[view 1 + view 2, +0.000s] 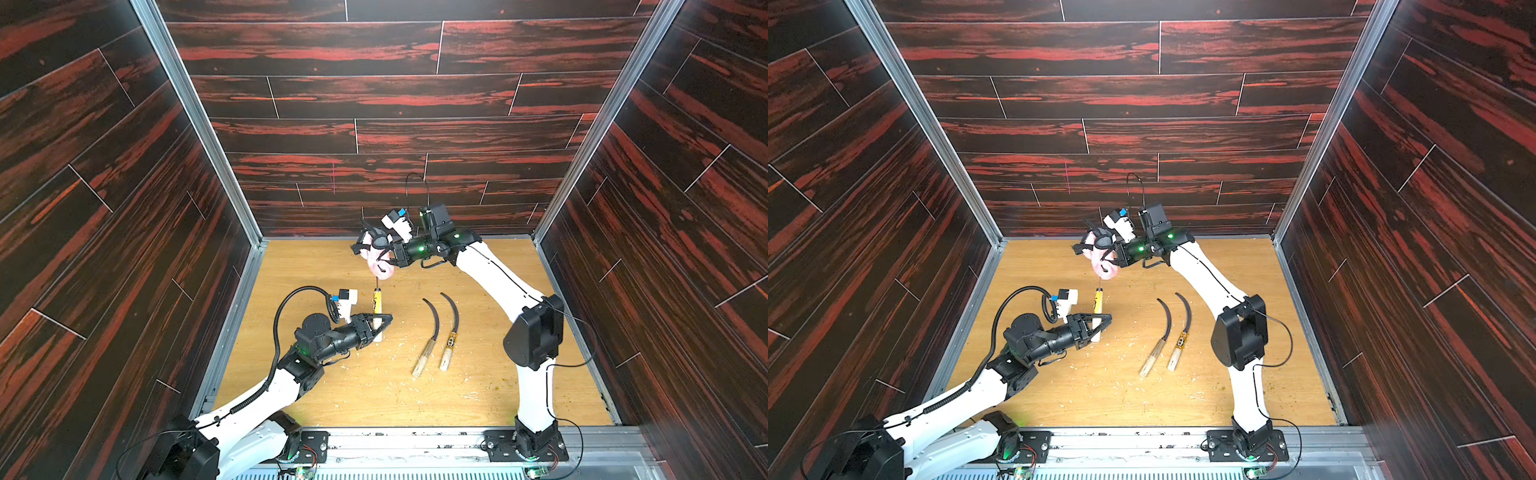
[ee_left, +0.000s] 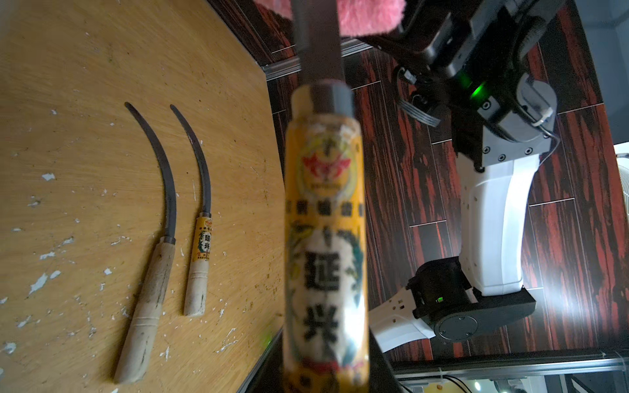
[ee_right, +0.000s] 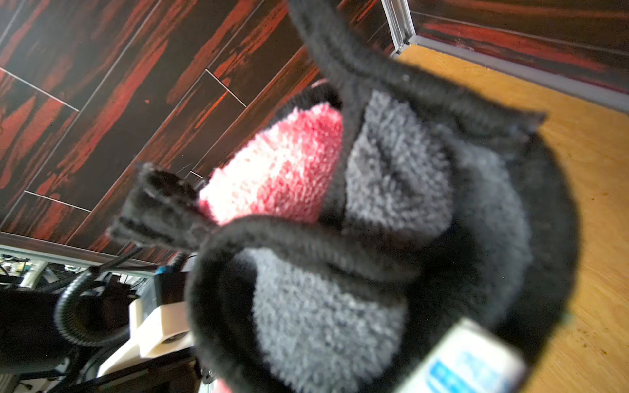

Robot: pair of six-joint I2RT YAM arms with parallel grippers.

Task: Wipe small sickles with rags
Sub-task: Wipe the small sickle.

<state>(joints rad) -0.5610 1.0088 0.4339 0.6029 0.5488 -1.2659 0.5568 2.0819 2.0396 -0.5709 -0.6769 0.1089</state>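
**Desk:** What do you have from above?

**Operator:** In both top views my left gripper (image 1: 380, 324) is clamped across the pale wooden handle of the held sickle (image 1: 377, 301). The jaws press in on it with the yellow label band above the grip, over the left half of the table (image 1: 332, 395). My right gripper (image 1: 380, 250) sits near the back wall, closed on the rag (image 1: 381, 268), which hangs from it in a pink bunch. The thin dark neck of the held sickle reaches up to the rag's lower end. Two more lie flat to the right, apart from both arms: the plain-handled sickle (image 1: 428, 345) and, just beside it, the labelled sickle (image 1: 451, 336).

**Desk:** Left wrist?

**Operator:** The held sickle (image 2: 325, 238) fills the middle, blurred. Its blade runs up in front of the pink rag (image 2: 367, 13) at the frame's edge. I can't see my own fingers here. The plain-handled sickle (image 2: 150, 296) and labelled sickle (image 2: 201, 245) rest on the table, blades curving the same way.

**Desk:** Right wrist?

**Operator:** Nearly all rag (image 3: 282, 170): pink pile, grey pile and black edging, bunched right against the lens. The jaws are buried in it, so I read that grip from above only.
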